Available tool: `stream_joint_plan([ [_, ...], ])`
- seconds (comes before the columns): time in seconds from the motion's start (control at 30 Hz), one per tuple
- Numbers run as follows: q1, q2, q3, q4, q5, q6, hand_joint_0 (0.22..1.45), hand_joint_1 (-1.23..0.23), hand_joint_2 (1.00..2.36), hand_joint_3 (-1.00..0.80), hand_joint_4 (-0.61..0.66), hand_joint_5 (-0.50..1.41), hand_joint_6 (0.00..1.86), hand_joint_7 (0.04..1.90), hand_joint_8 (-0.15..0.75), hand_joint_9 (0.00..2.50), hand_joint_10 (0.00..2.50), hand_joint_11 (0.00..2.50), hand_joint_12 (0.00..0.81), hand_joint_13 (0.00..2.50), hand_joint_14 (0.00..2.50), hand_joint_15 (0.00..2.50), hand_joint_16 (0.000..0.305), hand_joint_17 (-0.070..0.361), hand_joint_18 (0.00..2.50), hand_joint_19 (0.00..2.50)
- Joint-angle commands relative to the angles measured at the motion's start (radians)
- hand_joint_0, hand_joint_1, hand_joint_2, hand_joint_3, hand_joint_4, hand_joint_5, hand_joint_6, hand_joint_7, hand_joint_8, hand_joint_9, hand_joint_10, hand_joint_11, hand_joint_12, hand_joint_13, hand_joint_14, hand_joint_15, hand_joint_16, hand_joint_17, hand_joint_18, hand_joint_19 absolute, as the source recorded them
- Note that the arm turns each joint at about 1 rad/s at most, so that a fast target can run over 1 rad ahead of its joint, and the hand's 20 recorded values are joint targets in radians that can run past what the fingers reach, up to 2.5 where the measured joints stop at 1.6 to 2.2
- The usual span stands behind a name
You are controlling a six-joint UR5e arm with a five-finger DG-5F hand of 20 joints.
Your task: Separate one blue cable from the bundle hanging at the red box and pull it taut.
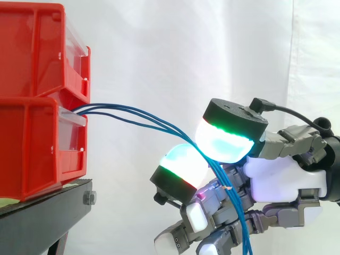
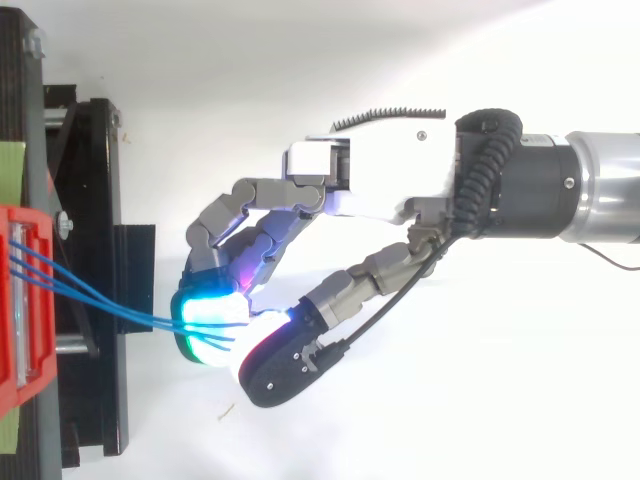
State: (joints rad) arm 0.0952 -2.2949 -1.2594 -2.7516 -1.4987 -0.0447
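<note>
Where blue cables (image 1: 170,129) leave red bin (image 1: 32,154), hand (image 1: 281,178) pinching them, curtain behind.

Side camera, close in and level beside the work, has the red bins (image 1: 37,106) at left and the hand (image 1: 287,178) entering from the right; the overhead camera looks straight down on the same span, where blue cables (image 1: 159,123) run from bins to hand

Bins (image 1: 32,58) stacked on the stand (image 1: 42,212) at left, cables (image 1: 159,121) from the lower bin (image 1: 32,154) — rightward between the hand's (image 1: 287,178) pads (image 1: 226,141).
</note>
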Motion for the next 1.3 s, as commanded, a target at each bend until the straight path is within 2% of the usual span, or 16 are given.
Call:
stream_joint_plan([
  [0.0,0.001,0.0,0.0,0.0,0.0,0.0,0.87,-0.91,1.01,-0.38,0.0,-0.2,0.91,1.03,0.263,0.76,0.01,0.6,0.333,0.56,0.01,0.25,0.043,0.096,0.7,0.35],
  [0.07,0.001,0.0,0.0,0.0,0.0,0.0,0.86,-0.92,1.0,-0.5,-0.04,-0.2,0.91,1.02,0.245,0.73,0.02,0.59,0.329,0.55,0.01,0.24,0.043,0.096,0.71,0.31],
  [0.2,0.001,0.0,0.0,0.0,0.0,0.0,0.86,-0.9,1.0,-0.5,-0.17,-0.2,0.9,1.09,0.196,0.74,0.01,0.57,0.322,0.55,0.01,0.21,0.042,0.094,0.71,0.27],
  [0.23,0.0,0.0,0.0,0.0,0.0,0.0,0.91,-0.84,1.0,-0.5,-0.23,-0.2,0.9,1.17,0.188,0.75,0.01,0.55,0.317,0.53,0.01,0.23,0.041,0.093,0.65,0.35],
  [0.27,0.0,0.0,0.0,0.0,0.0,0.0,0.96,-0.78,1.0,-0.5,-0.22,-0.18,0.88,1.11,0.191,0.79,0.01,0.55,0.313,0.51,0.01,0.27,0.042,0.095,0.55,0.48],
  [0.33,0.001,0.0,0.0,0.0,0.0,0.0,0.97,-0.73,1.01,-0.41,-0.21,-0.16,0.86,1.1,0.193,0.83,0.01,0.54,0.303,0.51,0.01,0.29,0.042,0.094,0.49,0.56],
  [0.4,0.0,0.0,0.002,0.001,0.0,0.0,0.97,-0.72,1.01,-0.39,-0.2,-0.15,0.85,1.02,0.195,0.84,0.01,0.53,0.304,0.51,0.01,0.29,0.041,0.093,0.48,0.58],
  [0.43,0.001,0.0,0.0,0.001,0.0,0.0,0.96,-0.7,1.01,-0.4,-0.19,-0.15,0.83,1.07,0.201,0.84,0.01,0.54,0.305,0.52,0.01,0.29,0.041,0.093,0.5,0.56],
  [0.67,0.001,0.0,0.0,0.001,-0.003,0.0,0.86,-0.87,1.0,-0.5,-0.12,-0.21,0.88,1.03,0.198,0.66,0.01,0.54,0.32,0.5,0.01,0.22,0.042,0.094,0.63,0.3],
  [0.8,0.0,0.0,0.0,0.003,-0.003,0.0,0.8,-0.92,1.0,-0.5,-0.11,-0.21,0.91,1.03,0.198,0.65,0.01,0.57,0.324,0.5,0.01,0.21,0.043,0.096,0.68,0.22],
  [0.9,0.001,-0.001,0.0,0.004,-0.003,0.0,0.74,-0.95,1.0,-0.5,-0.11,-0.21,0.91,1.04,0.205,0.66,0.01,0.59,0.326,0.51,0.01,0.21,0.043,0.097,0.68,0.22],
  [1.07,0.001,0.0,0.0,0.001,-0.003,0.0,0.57,-1.06,1.0,-0.5,-0.1,-0.2,0.91,1.05,0.212,0.67,0.01,0.6,0.335,0.5,0.01,0.22,0.045,0.101,0.67,0.24],
  [1.2,0.001,0.0,0.0,0.0,-0.005,0.0,0.5,-1.08,1.0,-0.5,-0.08,-0.19,0.9,1.04,0.23,0.71,0.01,0.61,0.348,0.51,0.01,0.22,0.048,0.108,0.69,0.23],
  [1.27,0.001,0.0,0.002,0.0,-0.005,0.0,0.47,-1.04,1.0,-0.5,-0.07,-0.18,0.89,1.03,0.246,0.74,0.01,0.62,0.358,0.52,0.01,0.23,0.05,0.112,0.7,0.25],
])
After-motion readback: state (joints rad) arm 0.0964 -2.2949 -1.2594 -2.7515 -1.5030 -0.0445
